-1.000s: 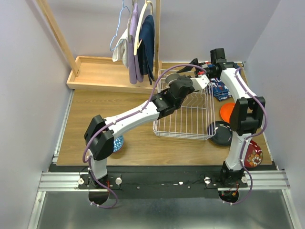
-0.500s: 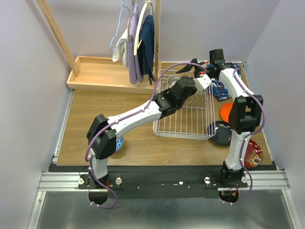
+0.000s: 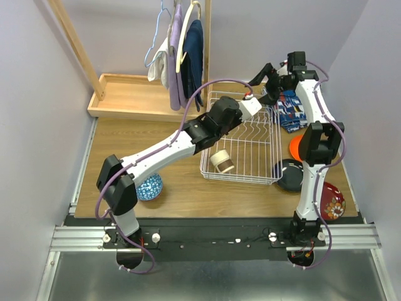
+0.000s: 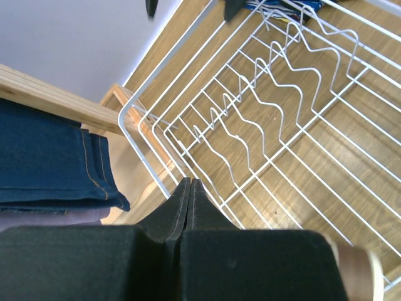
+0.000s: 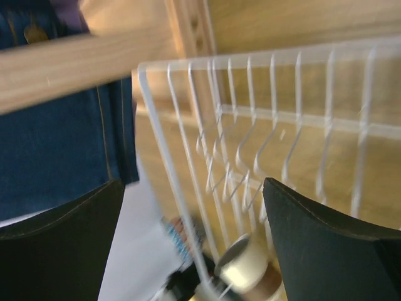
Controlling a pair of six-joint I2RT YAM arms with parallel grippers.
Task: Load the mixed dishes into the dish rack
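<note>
Release stage: withdrawing left tool (image 4: 190, 187), clenched on nothing, above dish rack (image 3: 240, 180); leaving tan-brown cup (image 3: 221, 161) newly lying sideways in its near-left corner; moving right tool (image 5: 193, 188), spread empty; one dish loaded.

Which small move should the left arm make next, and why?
Probably draw the left gripper back from over the dish rack toward the small blue-patterned bowl by that arm's base, opening on the way. It is shut on nothing, the tan-brown cup lies in the rack, and that bowl waits outside it.
</note>
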